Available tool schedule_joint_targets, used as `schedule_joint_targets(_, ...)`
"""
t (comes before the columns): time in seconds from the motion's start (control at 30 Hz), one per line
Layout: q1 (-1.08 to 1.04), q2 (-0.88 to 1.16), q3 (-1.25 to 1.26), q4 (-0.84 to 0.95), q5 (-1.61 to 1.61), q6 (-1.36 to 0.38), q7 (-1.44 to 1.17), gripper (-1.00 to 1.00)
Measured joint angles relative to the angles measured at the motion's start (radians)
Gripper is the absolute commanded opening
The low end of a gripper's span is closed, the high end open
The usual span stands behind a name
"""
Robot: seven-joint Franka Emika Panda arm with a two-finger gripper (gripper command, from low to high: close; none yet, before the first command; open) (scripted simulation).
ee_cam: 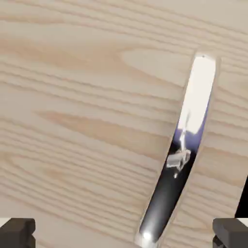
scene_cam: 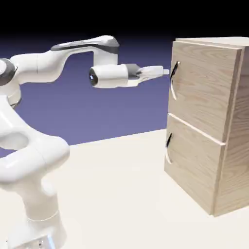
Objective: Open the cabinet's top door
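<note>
Light wood grain covers the cabinet (scene_cam: 209, 121), which stands on the table (scene_cam: 121, 185) toward its right side, near the front edge, with both front panels flush and closed. The top door (scene_cam: 202, 82) fills the upper part of the cabinet's front, and its slim curved metal handle (scene_cam: 173, 80) runs vertically beside the door's left edge; the lower panel (scene_cam: 192, 163) carries a similar handle (scene_cam: 168, 146) near its own left edge. The white arm reaches level from the left, and the gripper (scene_cam: 163, 72) is just short of the top handle, at about the height of its upper end — from the exterior view I cannot tell whether the tips touch it. The hand view is filled with the door's wood, and the handle (ee_cam: 181, 150) runs as a bright, reflective strip tilted across the right half. The two grey finger tips (ee_cam: 17, 232) sit far apart at the bottom corners, so the gripper is spread wide and holds nothing; the handle lies between them but nearer the right one. As for progress, the approach looks nearly finished and nothing else is done: the door shows no gap along its edges. What is left, I judge, is to move in so the fingers straddle the handle, close on it, and pull the door outward on its hinge — the whole opening itself remains ahead
</note>
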Motion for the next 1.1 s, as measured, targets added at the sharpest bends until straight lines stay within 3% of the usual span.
schedule_joint_targets(0.3, -0.209, -0.003, 0.147, 0.153, 0.169, -0.014, 0.077, 0.00)
schedule_joint_targets(0.33, -0.240, 0.003, 0.163, 0.178, 0.170, -0.016, 0.077, -1.00)
schedule_joint_targets(0.7, 0.086, 0.201, -0.050, -0.067, 0.170, -0.194, -0.186, -1.00)
schedule_joint_targets(1.1, 0.521, 0.406, -0.425, -0.197, 0.158, -0.245, -0.495, -1.00)
